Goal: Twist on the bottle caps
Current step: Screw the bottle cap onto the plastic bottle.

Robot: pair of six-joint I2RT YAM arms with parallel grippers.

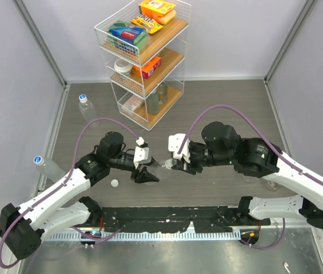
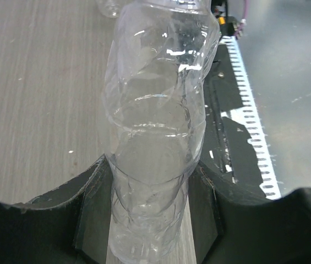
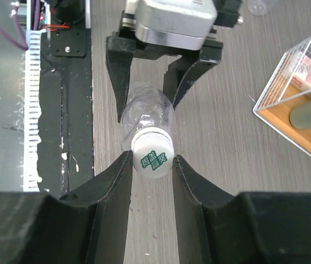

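Observation:
A clear ribbed bottle (image 1: 162,166) is held tilted above the table between my two grippers. My left gripper (image 1: 148,176) is shut on the bottle's body (image 2: 155,137), with a finger (image 2: 92,203) pressing on each side. My right gripper (image 3: 151,160) is shut on a white cap (image 3: 153,158) with green print, which sits on the bottle's neck (image 3: 147,118). The right gripper (image 1: 176,165) faces the left one. A loose white cap (image 1: 114,183) lies on the table near the left arm. Two blue-capped bottles stand at the left, one (image 1: 87,105) further back than the other (image 1: 47,165).
A white wire rack (image 1: 147,63) with wooden shelves and packaged goods stands at the back centre; its corner shows in the right wrist view (image 3: 304,104). Another clear bottle (image 1: 272,184) lies partly hidden under the right arm. A black mat (image 1: 167,220) runs along the near edge.

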